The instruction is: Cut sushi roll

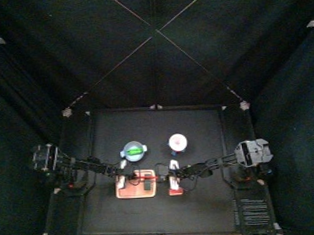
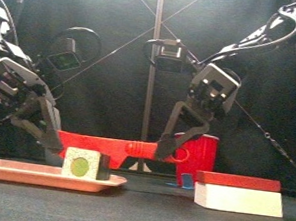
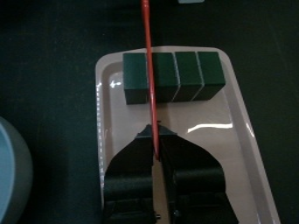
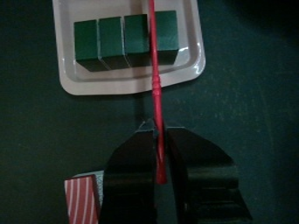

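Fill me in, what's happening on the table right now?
Both arms are sharing one tool: the left hand and the right hand each clamp an end of the thin red blade. It is stretched across the dark green, segmented sushi roll, which lies on the salmon-pink rectangular board. The blade lines up near the groove after one end segment. Whether it is pressing into the roll cannot be told.

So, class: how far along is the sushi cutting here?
Done: the left gripper and right gripper each have jaws shut on the red blade, which lies across the sushi roll on the pink board. In hand: the blade sits over the groove beside one end segment. Left: the four segments sit together; I cannot tell whether any cut goes through.
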